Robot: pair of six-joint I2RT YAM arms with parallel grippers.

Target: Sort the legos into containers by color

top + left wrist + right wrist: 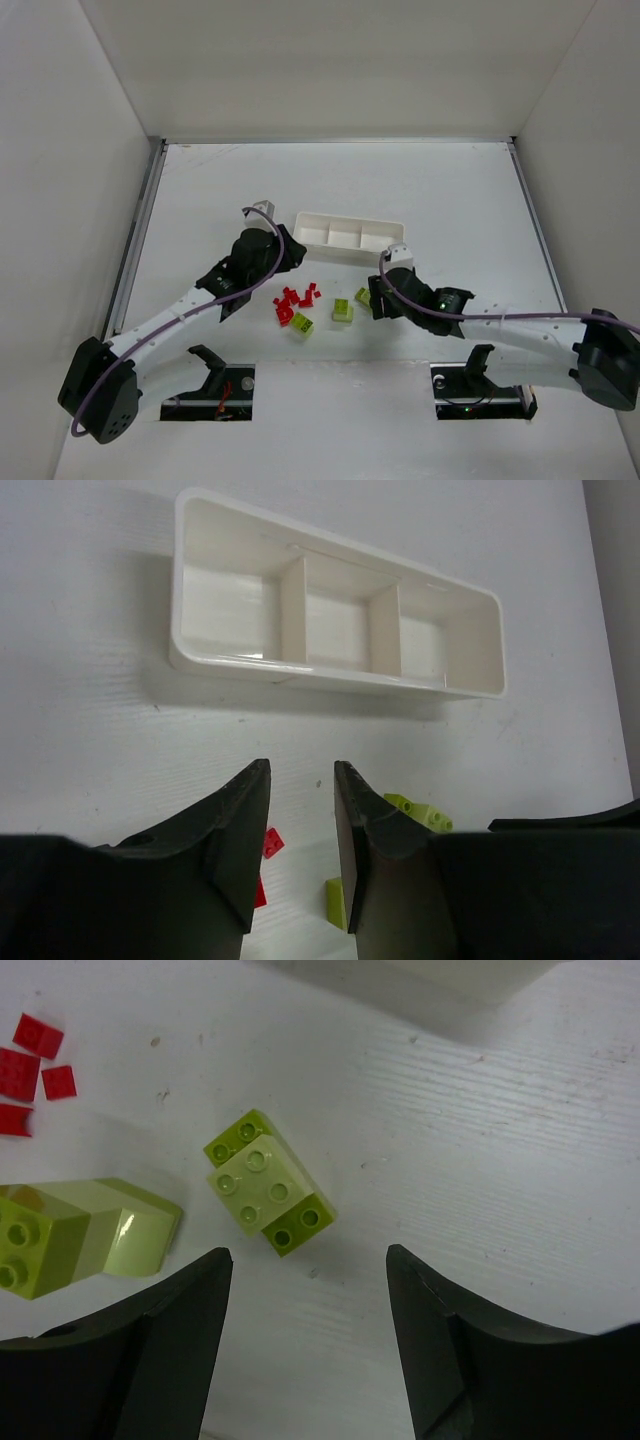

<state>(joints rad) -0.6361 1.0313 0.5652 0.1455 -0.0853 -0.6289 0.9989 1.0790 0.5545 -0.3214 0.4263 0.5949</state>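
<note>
near red legos lies a studded green brick.

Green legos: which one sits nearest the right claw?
The rightmost green lego, just ahead of the open right claw. The other two green ones lie farther left, toward the red bricks.

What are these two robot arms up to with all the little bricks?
They are sorting toy bricks by colour into a white three-compartment tray, which has nothing in it yet. The right gripper hangs open just above one lime-green brick on the table. The left gripper, jaws slightly apart and empty, points toward the tray. The red bricks and two other green bricks lie loose between the arms.
</note>
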